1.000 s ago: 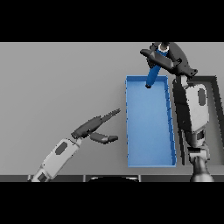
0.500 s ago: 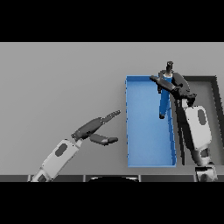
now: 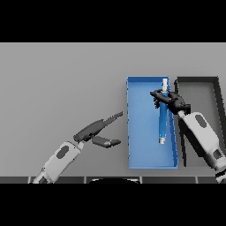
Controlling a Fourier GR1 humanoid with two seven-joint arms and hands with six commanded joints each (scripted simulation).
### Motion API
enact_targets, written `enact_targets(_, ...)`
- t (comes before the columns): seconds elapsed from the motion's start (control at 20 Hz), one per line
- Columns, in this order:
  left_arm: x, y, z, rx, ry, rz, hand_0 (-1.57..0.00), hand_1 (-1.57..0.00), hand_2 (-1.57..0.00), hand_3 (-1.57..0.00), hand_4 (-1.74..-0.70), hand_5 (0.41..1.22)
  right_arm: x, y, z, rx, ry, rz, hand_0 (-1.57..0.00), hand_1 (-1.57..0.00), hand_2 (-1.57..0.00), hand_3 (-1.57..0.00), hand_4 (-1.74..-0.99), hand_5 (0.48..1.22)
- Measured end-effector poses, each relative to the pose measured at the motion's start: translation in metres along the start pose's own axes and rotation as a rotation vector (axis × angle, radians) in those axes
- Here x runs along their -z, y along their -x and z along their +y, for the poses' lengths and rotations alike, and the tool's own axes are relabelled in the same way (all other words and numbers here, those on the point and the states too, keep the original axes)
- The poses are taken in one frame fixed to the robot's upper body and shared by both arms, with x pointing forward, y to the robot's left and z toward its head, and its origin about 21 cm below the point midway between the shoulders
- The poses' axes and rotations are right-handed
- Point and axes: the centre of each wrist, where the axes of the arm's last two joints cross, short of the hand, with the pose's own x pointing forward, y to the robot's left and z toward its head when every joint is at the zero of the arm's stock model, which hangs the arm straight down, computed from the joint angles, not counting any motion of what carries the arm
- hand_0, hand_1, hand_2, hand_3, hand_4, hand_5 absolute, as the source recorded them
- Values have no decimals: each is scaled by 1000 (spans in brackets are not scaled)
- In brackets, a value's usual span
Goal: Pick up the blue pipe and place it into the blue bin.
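Observation:
The blue pipe (image 3: 163, 121), a long blue tube with pale ends, lies lengthwise inside the blue bin (image 3: 139, 132), close to its right wall. My right hand (image 3: 171, 100) reaches in from the right over the pipe's far part, its fingers curled round it. My left hand (image 3: 94, 129) hovers open over the table just left of the bin, fingers straight and pointing towards the bin's left wall, thumb spread below.
A dark grey bin (image 3: 197, 80) stands directly right of the blue bin, and my right forearm crosses over its near part. Grey tabletop stretches to the left and behind the bins.
The right hand came down and towards me with the pipe, which went from hanging tilted over the bin's far edge to lying along the bin's inside. The left hand stayed put.

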Motion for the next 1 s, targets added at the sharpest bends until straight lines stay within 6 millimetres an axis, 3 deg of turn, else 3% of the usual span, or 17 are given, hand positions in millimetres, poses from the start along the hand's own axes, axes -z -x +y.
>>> enact_targets(0.2,1,1,3,4,-4,17,1,1,1,1,-829,477,-9,-6,12,-219,-62,6,-246,-231,-223,-135,-1204,1002)
enact_targets(0.5,2,-3,2,-1,-3,20,1,1,1,1,-830,471,-11,-8,16,-330,-40,1,-79,-60,-58,-35,-1196,838)
enact_targets(0.8,-3,-3,1,8,-8,10,1,1,1,1,-826,471,-7,-5,18,-321,-29,-14,-20,-15,-14,-8,-1186,774)
enact_targets(1.0,-6,0,1,18,-5,13,1,1,1,1,-826,474,-7,-5,16,-345,-21,-8,-20,-15,-14,-8,-1186,769)
